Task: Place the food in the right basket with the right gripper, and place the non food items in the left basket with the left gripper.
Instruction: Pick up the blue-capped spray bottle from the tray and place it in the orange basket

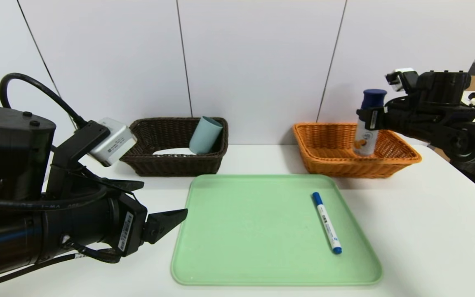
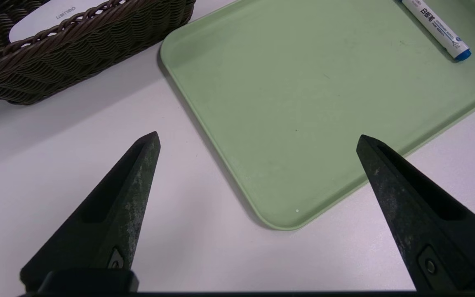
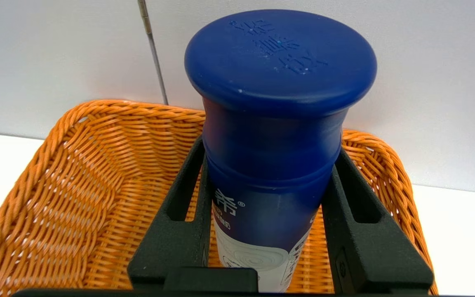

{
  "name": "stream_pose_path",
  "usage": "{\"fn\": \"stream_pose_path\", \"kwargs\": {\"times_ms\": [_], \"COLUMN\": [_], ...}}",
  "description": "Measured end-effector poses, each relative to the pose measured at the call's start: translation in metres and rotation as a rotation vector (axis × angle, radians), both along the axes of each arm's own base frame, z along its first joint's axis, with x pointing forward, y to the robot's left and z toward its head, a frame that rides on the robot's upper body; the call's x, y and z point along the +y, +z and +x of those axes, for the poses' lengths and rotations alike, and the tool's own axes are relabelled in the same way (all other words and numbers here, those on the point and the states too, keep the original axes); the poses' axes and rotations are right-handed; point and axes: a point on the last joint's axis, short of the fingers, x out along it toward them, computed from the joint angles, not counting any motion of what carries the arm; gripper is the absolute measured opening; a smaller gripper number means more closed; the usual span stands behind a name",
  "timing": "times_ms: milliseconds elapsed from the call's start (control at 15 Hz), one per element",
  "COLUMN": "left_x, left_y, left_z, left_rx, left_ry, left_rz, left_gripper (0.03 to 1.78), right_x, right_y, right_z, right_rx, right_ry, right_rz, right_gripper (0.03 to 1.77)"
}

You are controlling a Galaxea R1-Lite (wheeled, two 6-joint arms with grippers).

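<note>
Over the orange basket [image 1: 398,154], the right gripper [image 1: 370,119] is clamping the drink bottle [image 1: 366,136] upright, its base within the rim. Releasing early risks toppling it. Beside the green tray [image 1: 221,264], the left gripper [image 2: 258,142] is waiting, jaws wide.

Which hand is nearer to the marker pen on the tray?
Left. The left hand hovers open beside the tray's left edge; the right hand holds the bottle over the orange basket, behind the marker pen.
</note>
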Motion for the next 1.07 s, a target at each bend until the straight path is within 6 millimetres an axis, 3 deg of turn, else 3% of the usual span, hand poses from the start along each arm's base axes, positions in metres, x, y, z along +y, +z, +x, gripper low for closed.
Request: {"fn": "stream_pose_path", "kwargs": {"times_ms": [267,733,1067], "left_x": [-0.002,-0.005,-0.006], "left_y": [-0.002,-0.006,-0.007], "left_z": [0.003,0.007,0.008], "left_rx": [0.01,0.025,0.029], "left_ry": [0.001,0.001,0.001], "left_rz": [0.008,0.02,0.022], "left_gripper": [1.69,1.69,1.69], "right_x": [0.002,0.004,0.007], "right_y": [-0.009,-0.031,-0.036], "right_z": [0.016,0.03,0.031], "right_rx": [-0.115,-0.078,-0.065], "right_ry": [0.006,0.02,0.027], "right_rz": [-0.005,-0.005,-0.002], "right_gripper": [0.75,0.75,1.17]}}
